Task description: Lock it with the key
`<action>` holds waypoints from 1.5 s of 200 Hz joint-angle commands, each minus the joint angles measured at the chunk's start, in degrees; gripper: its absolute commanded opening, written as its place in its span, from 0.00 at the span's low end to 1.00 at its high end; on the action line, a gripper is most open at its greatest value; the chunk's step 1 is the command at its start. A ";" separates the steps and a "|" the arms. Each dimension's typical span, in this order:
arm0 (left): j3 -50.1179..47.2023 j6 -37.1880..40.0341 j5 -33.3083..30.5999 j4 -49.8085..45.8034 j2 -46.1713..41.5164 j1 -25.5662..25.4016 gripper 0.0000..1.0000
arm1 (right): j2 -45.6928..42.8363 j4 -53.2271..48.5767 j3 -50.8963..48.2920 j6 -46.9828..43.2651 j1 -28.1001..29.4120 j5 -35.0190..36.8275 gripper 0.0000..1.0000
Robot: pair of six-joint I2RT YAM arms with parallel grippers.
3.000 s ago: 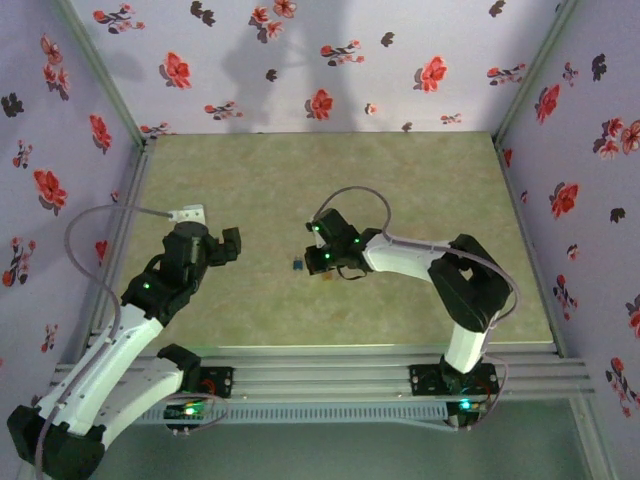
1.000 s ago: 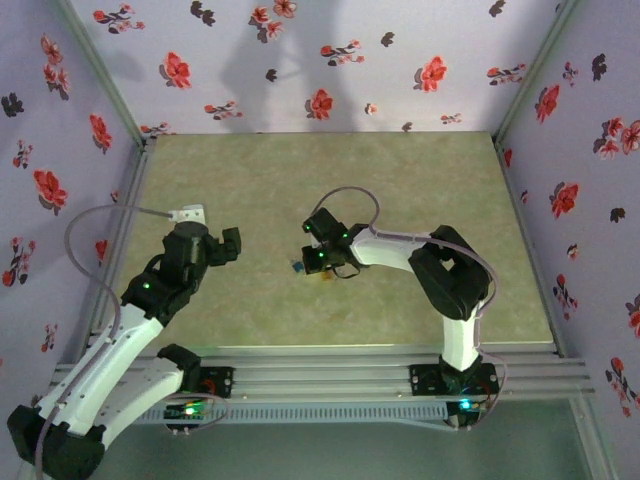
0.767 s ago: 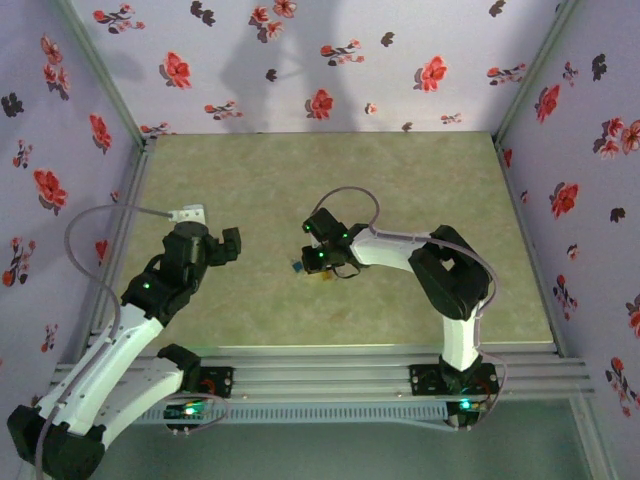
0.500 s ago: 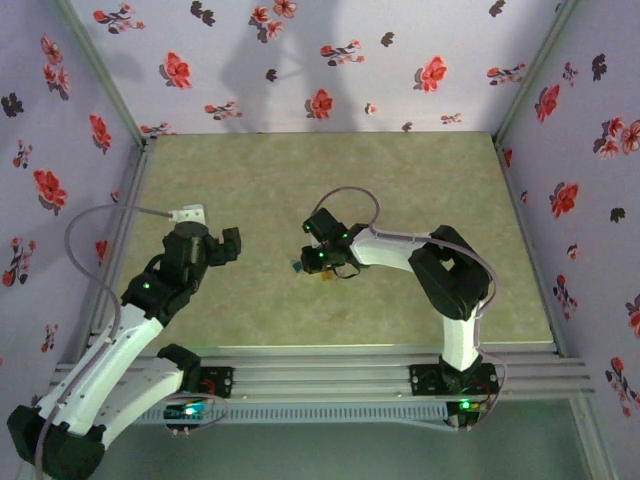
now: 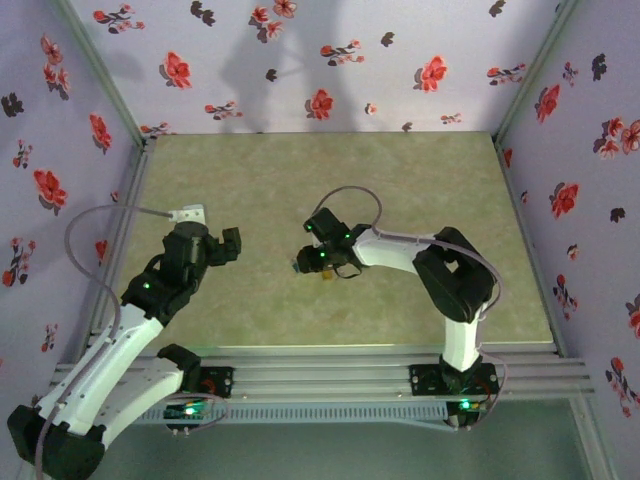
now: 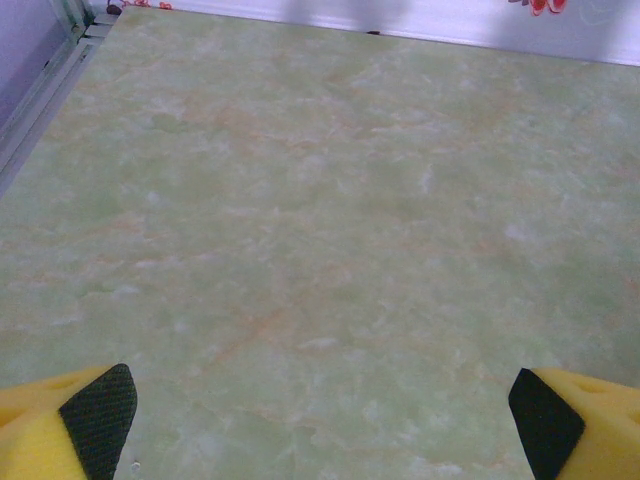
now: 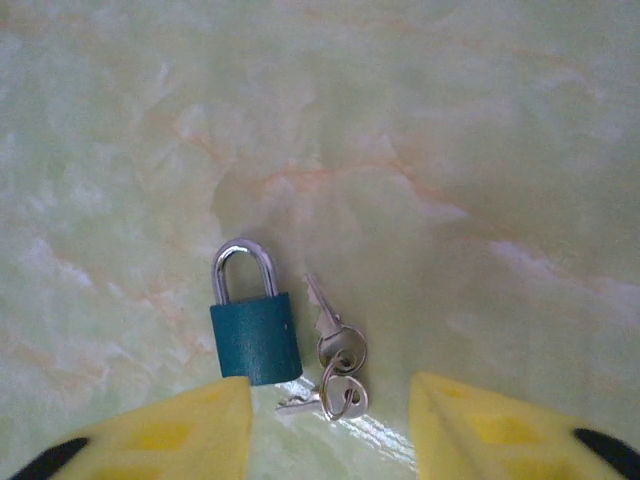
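A small teal padlock (image 7: 255, 336) with a silver shackle lies flat on the green marbled table. Right beside it lie two silver keys (image 7: 337, 365) joined on a ring. My right gripper (image 7: 330, 425) hangs open just above them, its yellow fingers (image 7: 180, 430) on either side of the keys, the left one at the padlock's base. From above, the padlock (image 5: 298, 266) is a small dark spot at the right gripper's (image 5: 312, 262) tip. My left gripper (image 6: 320, 420) is open over bare table, well left of the lock, and shows from above as well (image 5: 228, 246).
The table (image 5: 330, 190) is walled by floral panels on three sides. A metal rail (image 5: 320, 365) runs along the near edge by the arm bases. A grey cable (image 5: 100, 215) loops off the left arm.
The right gripper has shifted slightly left and closer over the padlock and keys across the three seconds. The left arm has not moved.
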 commanded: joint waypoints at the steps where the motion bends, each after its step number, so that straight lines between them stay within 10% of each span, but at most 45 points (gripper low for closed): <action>1: -0.75 0.64 -1.68 1.21 0.44 0.50 1.00 | -2.70 1.72 -1.19 -0.11 0.06 1.11 0.51; 131: -0.62 0.48 -1.53 1.07 1.85 0.43 1.00 | -16.42 8.36 -8.78 -5.56 0.22 9.27 0.99; 300: -1.01 -1.66 -1.41 1.01 2.07 0.29 1.00 | -41.61 11.37 -16.11 -21.49 -2.27 43.56 0.99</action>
